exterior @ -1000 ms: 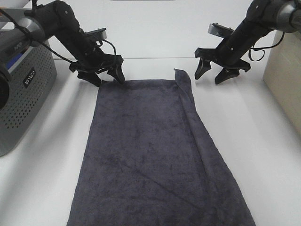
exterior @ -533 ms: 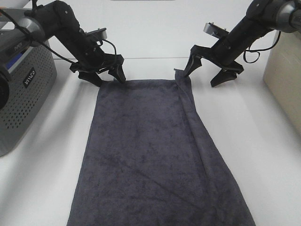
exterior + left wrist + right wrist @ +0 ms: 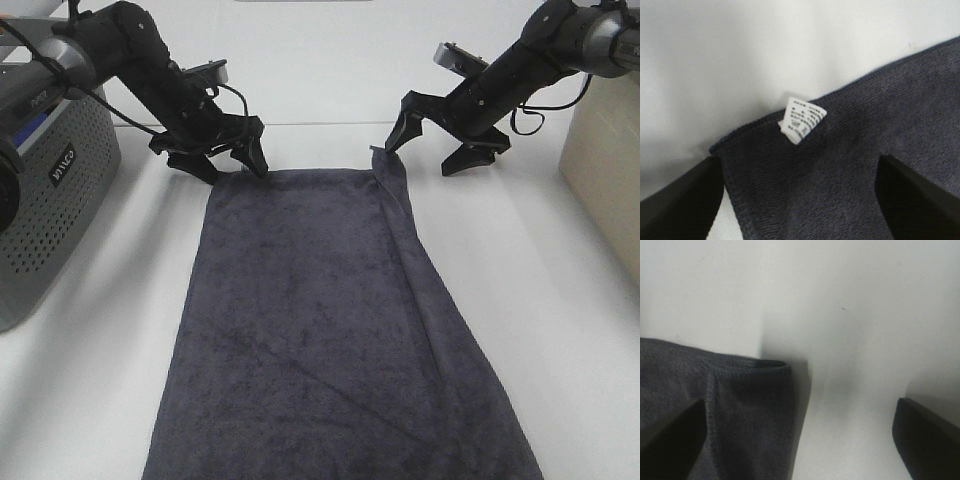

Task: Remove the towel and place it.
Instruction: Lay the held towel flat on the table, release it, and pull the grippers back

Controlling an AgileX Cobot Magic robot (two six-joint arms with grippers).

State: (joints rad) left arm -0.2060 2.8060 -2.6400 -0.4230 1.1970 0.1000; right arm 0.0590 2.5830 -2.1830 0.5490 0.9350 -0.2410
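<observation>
The dark charcoal towel (image 3: 310,320) lies spread flat on the white table (image 3: 560,300), with its right edge folded over in a long ridge. My left gripper (image 3: 225,160) stands open at the towel's far left corner, one finger on each side of it. In the left wrist view that towel corner (image 3: 850,165) with its white label (image 3: 801,119) lies between the open gripper (image 3: 798,165) fingers. My right gripper (image 3: 432,145) is open at the far right corner, its left finger just above the raised tip. In the right wrist view the folded towel corner (image 3: 740,400) sits near one finger of the open gripper (image 3: 800,405).
A grey perforated basket (image 3: 50,200) stands at the left edge of the table. A beige box (image 3: 605,150) stands at the right edge. A white wall rises behind both arms.
My right gripper has moved left to the towel's far right corner and spread its fingers wider. The left gripper and the towel have stayed where they were.
</observation>
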